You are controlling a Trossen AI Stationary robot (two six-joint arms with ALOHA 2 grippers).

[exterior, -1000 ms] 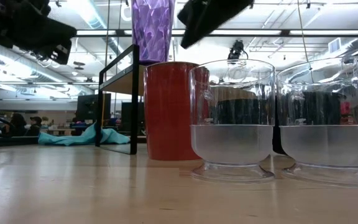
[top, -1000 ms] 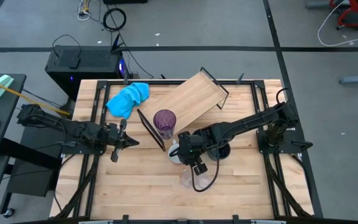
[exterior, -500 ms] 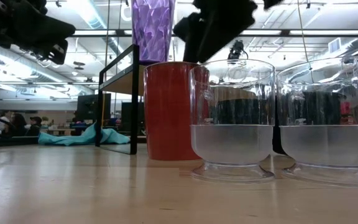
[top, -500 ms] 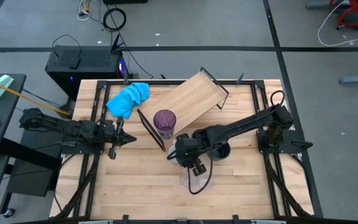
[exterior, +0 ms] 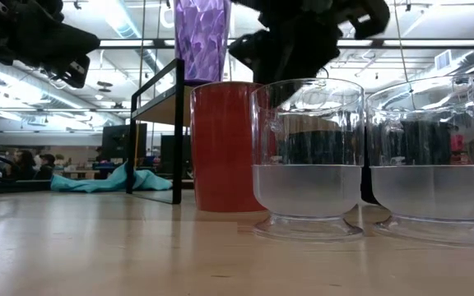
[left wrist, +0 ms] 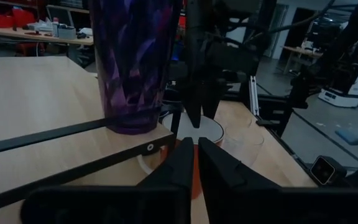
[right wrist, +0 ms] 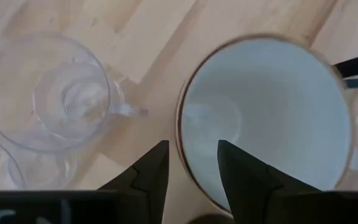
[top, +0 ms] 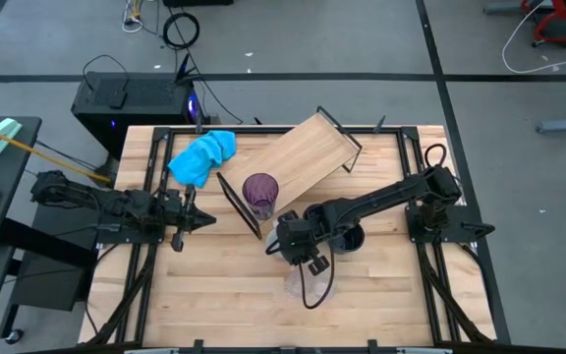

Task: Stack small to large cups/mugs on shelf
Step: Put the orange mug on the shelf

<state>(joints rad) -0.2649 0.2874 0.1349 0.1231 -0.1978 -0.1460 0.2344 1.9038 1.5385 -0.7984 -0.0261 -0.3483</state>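
A mug, red outside and white inside, stands upright on the table beside the shelf's near end. My right gripper is open above it, pointing steeply down; one finger is over the mug's hollow and the other outside its rim. I see no touch. A purple tumbler stands on the shelf, a wooden board on a black wire frame. Two clear glasses stand on the table nearer the front edge. My left gripper waits at the left, level and shut.
A dark mug stands under the right arm, right of the red mug. A blue cloth lies at the table's far left. The clear glasses stand just in front of the right gripper. Bare wood lies along the near edge.
My right gripper has come down over the red mug and shifted slightly toward the table's left; in the low view its dark body now hangs lower, just above the mug's rim. The mug, glasses and tumbler have stayed in place.
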